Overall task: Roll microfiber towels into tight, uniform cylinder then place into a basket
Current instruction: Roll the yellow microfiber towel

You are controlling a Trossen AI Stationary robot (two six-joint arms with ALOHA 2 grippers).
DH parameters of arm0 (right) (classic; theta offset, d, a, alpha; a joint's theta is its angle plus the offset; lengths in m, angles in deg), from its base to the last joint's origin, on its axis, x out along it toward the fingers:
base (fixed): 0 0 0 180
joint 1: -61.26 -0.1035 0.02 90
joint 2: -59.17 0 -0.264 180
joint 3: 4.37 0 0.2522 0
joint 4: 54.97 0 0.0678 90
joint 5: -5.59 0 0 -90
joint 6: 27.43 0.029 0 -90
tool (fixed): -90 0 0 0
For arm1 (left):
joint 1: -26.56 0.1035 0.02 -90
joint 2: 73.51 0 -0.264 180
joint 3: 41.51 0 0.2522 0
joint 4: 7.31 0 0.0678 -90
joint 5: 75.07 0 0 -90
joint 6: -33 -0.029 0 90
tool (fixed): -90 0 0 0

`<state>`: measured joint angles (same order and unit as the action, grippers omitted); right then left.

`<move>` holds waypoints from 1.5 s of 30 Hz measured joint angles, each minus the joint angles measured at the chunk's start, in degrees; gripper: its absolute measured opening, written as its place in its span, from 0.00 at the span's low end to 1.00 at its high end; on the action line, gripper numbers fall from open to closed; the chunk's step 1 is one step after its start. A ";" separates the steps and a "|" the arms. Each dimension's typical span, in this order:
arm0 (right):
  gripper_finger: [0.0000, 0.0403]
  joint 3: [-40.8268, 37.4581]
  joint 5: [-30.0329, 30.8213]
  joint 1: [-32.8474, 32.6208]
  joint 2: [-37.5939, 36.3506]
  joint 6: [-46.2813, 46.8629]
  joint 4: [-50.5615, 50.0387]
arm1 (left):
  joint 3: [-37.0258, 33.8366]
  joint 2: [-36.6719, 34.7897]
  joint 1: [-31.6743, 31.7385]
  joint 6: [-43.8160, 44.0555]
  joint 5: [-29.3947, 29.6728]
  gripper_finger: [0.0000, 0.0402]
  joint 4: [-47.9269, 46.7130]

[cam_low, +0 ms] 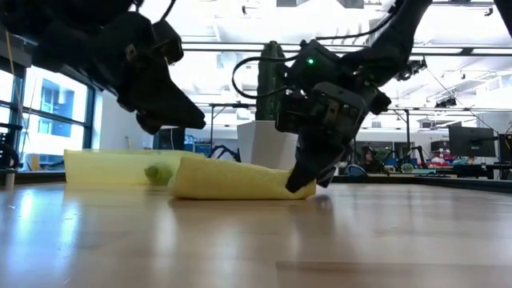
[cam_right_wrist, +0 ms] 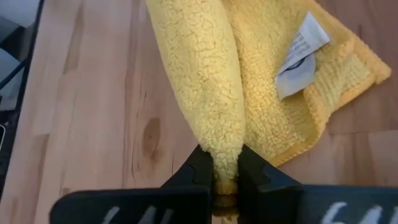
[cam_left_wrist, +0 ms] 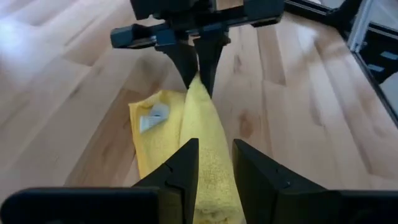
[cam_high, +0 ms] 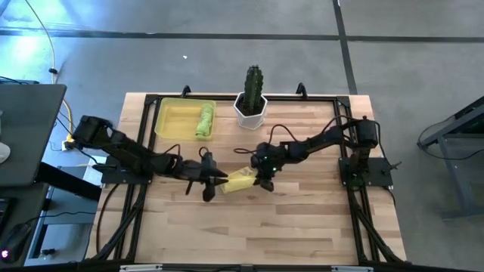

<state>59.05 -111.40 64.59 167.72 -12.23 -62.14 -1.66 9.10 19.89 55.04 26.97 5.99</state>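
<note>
The pale yellow towel (cam_high: pixel 240 180) lies on the table's middle, partly rolled. Its roll (cam_right_wrist: pixel 199 74) runs left to right, and a flat part with a white tag (cam_right_wrist: pixel 301 56) lies beside it. My right gripper (cam_high: pixel 265 181) is shut on the roll's right end. My left gripper (cam_high: pixel 218 180) is open at the roll's left end. In the low view it (cam_low: pixel 200 122) stands a little above the towel (cam_low: pixel 232 180), and in its wrist view its fingers (cam_left_wrist: pixel 214 152) stand on either side of the roll. The lime green towel (cam_high: pixel 205 119) lies rolled in the yellow basket (cam_high: pixel 162 121). My right gripper pinches the roll's right end (cam_right_wrist: pixel 225 155) between its two fingers. The fingers slant down from the table's right and lie along the roll's line. The roll lies on the table, and the fingertip (cam_low: pixel 300 184) reaches the tabletop.
A white hexagonal pot with a green cactus (cam_high: pixel 251 108) stands at the far middle, right of the basket. Black frame rails run along the table's left, right and far edges. Bare wood lies toward the near edge.
</note>
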 joint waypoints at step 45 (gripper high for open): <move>0.39 5.61 13.09 -7.51 -8.34 -44.15 -9.21 | 14.21 16.92 -6.06 13.34 2.83 0.22 -21.45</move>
<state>64.65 -98.31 57.08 159.38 -56.38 -71.35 12.55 26.02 13.83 68.37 29.80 -15.45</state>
